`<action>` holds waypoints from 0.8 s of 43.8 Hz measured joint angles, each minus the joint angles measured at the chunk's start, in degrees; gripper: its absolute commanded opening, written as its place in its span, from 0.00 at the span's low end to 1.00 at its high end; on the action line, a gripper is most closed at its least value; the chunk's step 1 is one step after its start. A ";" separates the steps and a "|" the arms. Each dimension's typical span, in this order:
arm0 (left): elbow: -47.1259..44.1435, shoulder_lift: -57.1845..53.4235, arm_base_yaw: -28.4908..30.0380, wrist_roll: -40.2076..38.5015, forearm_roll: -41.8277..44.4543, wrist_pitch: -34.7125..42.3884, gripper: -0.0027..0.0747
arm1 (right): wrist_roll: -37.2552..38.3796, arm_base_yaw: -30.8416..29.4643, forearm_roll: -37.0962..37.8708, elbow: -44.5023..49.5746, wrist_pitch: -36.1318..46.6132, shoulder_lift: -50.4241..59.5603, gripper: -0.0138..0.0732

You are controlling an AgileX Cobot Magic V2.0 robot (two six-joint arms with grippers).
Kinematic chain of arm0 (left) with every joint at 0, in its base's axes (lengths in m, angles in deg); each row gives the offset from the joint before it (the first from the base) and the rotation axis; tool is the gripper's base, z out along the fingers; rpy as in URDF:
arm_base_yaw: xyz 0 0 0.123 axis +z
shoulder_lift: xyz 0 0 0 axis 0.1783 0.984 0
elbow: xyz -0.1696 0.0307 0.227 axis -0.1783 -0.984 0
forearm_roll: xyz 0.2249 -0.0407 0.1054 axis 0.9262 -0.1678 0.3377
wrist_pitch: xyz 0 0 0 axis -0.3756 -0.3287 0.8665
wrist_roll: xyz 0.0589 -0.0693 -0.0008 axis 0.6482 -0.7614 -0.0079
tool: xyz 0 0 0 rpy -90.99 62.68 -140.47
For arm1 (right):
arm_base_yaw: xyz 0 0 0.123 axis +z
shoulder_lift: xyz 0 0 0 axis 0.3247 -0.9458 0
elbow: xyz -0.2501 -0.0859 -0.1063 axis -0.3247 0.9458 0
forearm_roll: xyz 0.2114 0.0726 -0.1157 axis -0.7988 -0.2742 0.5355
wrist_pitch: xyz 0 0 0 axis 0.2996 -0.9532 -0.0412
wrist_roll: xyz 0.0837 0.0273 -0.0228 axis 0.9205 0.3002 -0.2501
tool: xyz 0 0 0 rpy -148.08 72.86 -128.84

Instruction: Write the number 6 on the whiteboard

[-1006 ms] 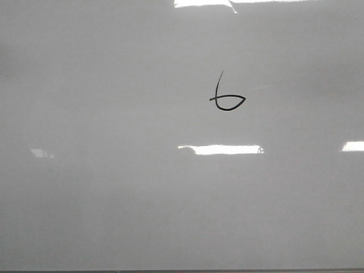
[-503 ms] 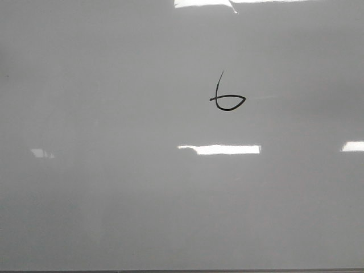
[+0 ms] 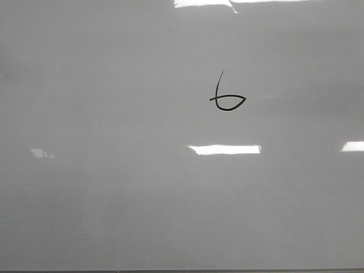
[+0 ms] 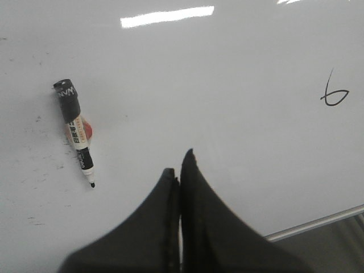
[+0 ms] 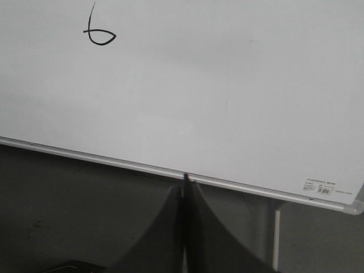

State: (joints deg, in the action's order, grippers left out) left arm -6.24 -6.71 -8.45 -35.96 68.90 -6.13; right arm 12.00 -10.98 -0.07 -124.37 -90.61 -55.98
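Note:
A thin black hand-drawn number 6 (image 3: 226, 96) stands on the glossy grey-white whiteboard (image 3: 114, 199), right of centre in the front view. It also shows in the left wrist view as the number 6 (image 4: 333, 95) and in the right wrist view as the number 6 (image 5: 98, 33). My left gripper (image 4: 178, 164) is shut with nothing in it, raised over the whiteboard (image 4: 239, 85). My right gripper (image 5: 185, 181) is shut and empty, over the whiteboard's metal edge (image 5: 114, 161). Neither arm shows in the front view.
An uncapped marker (image 4: 75, 131) lies on the board, away from the left gripper, its tip towards the gripper, with a small red thing (image 4: 87, 127) beside it. The board's front edge (image 4: 318, 220) and a dark surface (image 5: 68, 216) lie beyond it. A small label (image 5: 319, 187) sits near the board's corner.
The number 6 and the board have not moved. Only the bright reflection below the 6 has shortened slightly at its left end.

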 measured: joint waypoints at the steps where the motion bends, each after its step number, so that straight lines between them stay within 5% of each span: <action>1: 0.00 0.00 0.00 0.00 0.00 0.00 0.01 | 0.00 0.00 0.00 0.00 0.00 0.00 0.08; 23: -0.45 -1.04 0.00 0.00 0.00 0.62 0.01 | -0.30 0.00 0.00 0.04 0.00 0.00 0.08; 35: -8.87 -11.75 9.31 0.00 -0.11 7.55 0.01 | 0.00 0.00 0.00 0.04 0.00 0.00 0.08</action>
State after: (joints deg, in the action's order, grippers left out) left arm -15.12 -18.46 0.86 -35.96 68.78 1.42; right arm 12.00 -10.98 -0.07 -124.33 -90.61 -55.98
